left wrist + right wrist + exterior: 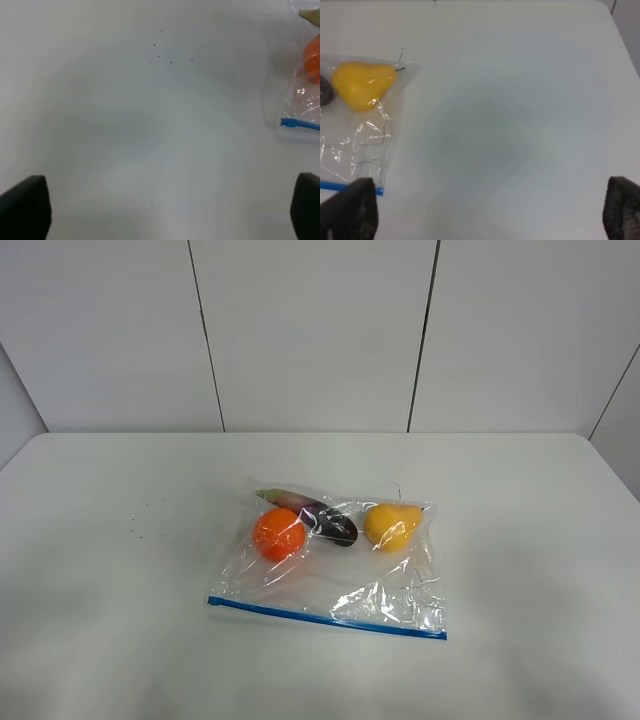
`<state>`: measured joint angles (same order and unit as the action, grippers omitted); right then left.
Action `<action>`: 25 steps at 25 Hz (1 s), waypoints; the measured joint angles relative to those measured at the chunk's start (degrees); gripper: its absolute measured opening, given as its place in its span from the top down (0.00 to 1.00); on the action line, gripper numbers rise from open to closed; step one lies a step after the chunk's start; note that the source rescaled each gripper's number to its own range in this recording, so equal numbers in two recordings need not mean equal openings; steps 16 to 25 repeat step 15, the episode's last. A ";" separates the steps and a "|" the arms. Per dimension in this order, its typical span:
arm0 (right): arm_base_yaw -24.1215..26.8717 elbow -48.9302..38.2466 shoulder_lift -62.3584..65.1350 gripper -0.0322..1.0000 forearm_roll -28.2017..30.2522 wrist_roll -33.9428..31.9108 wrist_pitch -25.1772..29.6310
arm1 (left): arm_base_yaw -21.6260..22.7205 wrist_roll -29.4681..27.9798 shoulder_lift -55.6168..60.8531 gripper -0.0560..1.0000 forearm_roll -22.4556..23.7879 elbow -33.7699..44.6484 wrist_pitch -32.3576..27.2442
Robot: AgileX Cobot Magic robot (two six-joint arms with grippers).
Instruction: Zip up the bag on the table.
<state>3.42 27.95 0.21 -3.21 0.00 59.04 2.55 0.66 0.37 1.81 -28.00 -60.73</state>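
Observation:
The bag [335, 580], clear crinkly plastic, lies flat in the middle of the white table [110, 580]. Its blue zipper strip [325, 618] runs along the near edge. An orange fruit [278, 534], a dark purple piece [336, 526] and a yellow pear-shaped fruit [391, 525] lie inside at the far side. No arm shows in the high view. My left gripper [165, 210] is open above bare table, left of the bag's corner [300, 122]. My right gripper [486, 210] is open, to the right of the bag [360, 145] and the yellow fruit [362, 82].
A few tiny dark specks [135, 530] mark the table left of the bag, and they also show in the left wrist view [160, 55]. A grey panelled wall [310, 330] stands behind the table's far edge. The table's right corner [610, 15] shows in the right wrist view.

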 joint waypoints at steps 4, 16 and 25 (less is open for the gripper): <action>0.00 0.00 0.00 0.00 0.00 0.00 0.00 | 0.00 0.00 0.00 0.00 0.00 0.00 0.00; 0.00 0.00 0.00 0.00 0.00 0.00 0.00 | 0.00 0.00 0.00 0.00 0.00 0.00 0.00; 0.00 0.00 0.00 0.00 0.00 0.00 0.00 | 0.00 0.00 0.00 0.00 0.00 0.00 0.00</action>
